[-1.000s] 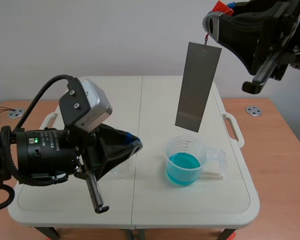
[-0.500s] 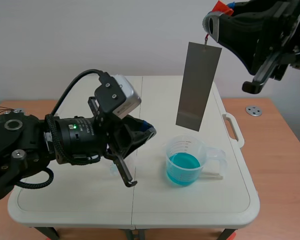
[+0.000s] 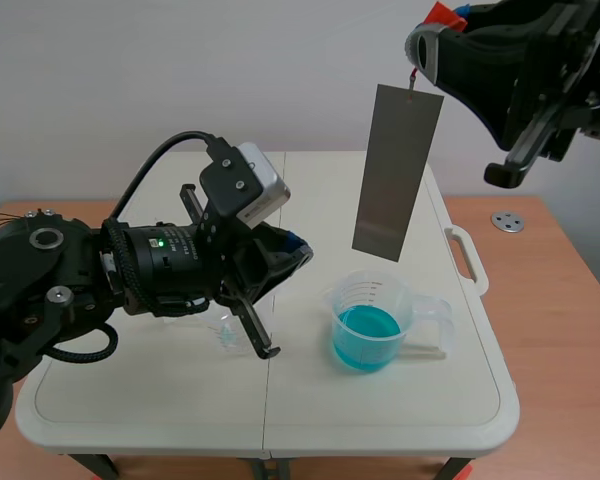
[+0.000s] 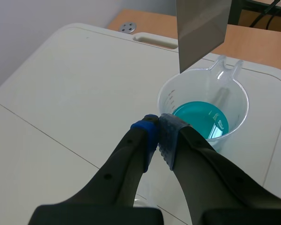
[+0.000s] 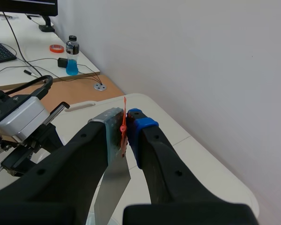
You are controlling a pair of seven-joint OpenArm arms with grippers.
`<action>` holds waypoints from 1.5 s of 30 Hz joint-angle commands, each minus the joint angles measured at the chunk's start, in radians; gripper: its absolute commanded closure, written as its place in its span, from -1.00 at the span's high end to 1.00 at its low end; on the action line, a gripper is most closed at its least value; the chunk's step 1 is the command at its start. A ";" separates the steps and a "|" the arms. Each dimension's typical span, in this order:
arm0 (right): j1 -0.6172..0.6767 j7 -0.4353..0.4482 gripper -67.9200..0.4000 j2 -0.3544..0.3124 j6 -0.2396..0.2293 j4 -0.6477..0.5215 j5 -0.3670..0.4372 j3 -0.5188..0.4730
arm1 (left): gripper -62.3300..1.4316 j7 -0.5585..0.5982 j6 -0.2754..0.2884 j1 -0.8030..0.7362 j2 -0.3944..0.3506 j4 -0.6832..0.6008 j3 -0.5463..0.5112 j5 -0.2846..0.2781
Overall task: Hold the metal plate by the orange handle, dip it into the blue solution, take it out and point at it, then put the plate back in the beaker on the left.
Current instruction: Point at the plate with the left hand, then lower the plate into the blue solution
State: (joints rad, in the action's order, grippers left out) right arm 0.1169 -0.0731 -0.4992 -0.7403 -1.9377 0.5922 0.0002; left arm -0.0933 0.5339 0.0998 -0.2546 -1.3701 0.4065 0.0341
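Note:
A grey metal plate hangs upright above the clear beaker of blue solution, its lower edge a little above the rim. My right gripper is raised at the top right, shut on the plate's thin orange handle, and the plate hangs below its fingers. My left gripper is shut on nothing, with its tips aimed toward the plate's lower end and apart from it. In the left wrist view the left gripper has met pads, with the blue beaker and the plate just ahead. A clear empty beaker stands mostly hidden under the left arm.
The white folding table has a carry handle at its right edge. Wooden desk with a metal grommet lies beyond it. The left arm's camera body stands close to the left of the plate.
My left arm has swung slightly down and to the right from over the empty beaker, bringing its shut tips nearer the hanging plate. The right arm and plate have not moved.

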 commanded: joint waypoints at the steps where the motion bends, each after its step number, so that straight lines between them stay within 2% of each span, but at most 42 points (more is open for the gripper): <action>1: -0.012 0.015 -0.96 -0.013 -0.005 -0.027 0.015 -0.004 | -0.90 0.018 -0.001 0.003 0.008 -0.016 -0.001 -0.010; 12: -0.012 0.011 -0.96 -0.012 -0.005 -0.024 0.014 -0.004 | -0.90 0.019 -0.001 0.000 0.007 -0.016 -0.006 -0.017; 14: -0.012 0.011 -0.96 -0.012 -0.005 -0.017 0.014 -0.004 | -0.90 0.021 -0.001 -0.006 -0.001 -0.019 -0.016 -0.032; 17: -0.012 0.011 -0.96 -0.010 -0.005 -0.003 0.014 -0.004 | -0.90 0.027 -0.001 -0.053 -0.048 -0.061 -0.042 -0.098; 21: -0.012 0.012 -0.96 -0.010 -0.005 0.020 0.014 -0.003 | -0.90 0.064 -0.001 -0.175 -0.150 -0.168 -0.115 -0.187; 26: -0.012 0.012 -0.96 -0.010 -0.005 0.043 0.014 0.002 | -0.90 0.090 -0.001 -0.375 -0.272 -0.289 -0.264 -0.293; 31: -0.012 0.011 -0.96 -0.010 -0.005 0.066 0.014 0.013 | -0.90 0.104 -0.001 -0.600 -0.343 -0.331 -0.427 -0.312; 36: -0.012 0.012 -0.96 -0.010 -0.005 0.092 0.014 0.013 | -0.90 0.101 -0.001 -0.819 -0.350 -0.331 -0.558 -0.311; 40: -0.013 0.012 -0.96 -0.010 -0.005 0.108 0.014 0.023 | -0.90 0.101 -0.001 -0.971 -0.349 -0.324 -0.599 -0.311; 45: -0.018 0.011 -0.96 -0.010 -0.005 0.135 0.014 0.051 | -0.90 0.100 0.000 -1.088 -0.329 -0.278 -0.597 -0.299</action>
State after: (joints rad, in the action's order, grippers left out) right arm 0.1165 -0.0772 -0.4992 -0.7387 -1.8023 0.5915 0.0486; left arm -0.0063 0.5282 -0.9939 -0.5980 -1.6535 -0.2005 -0.2611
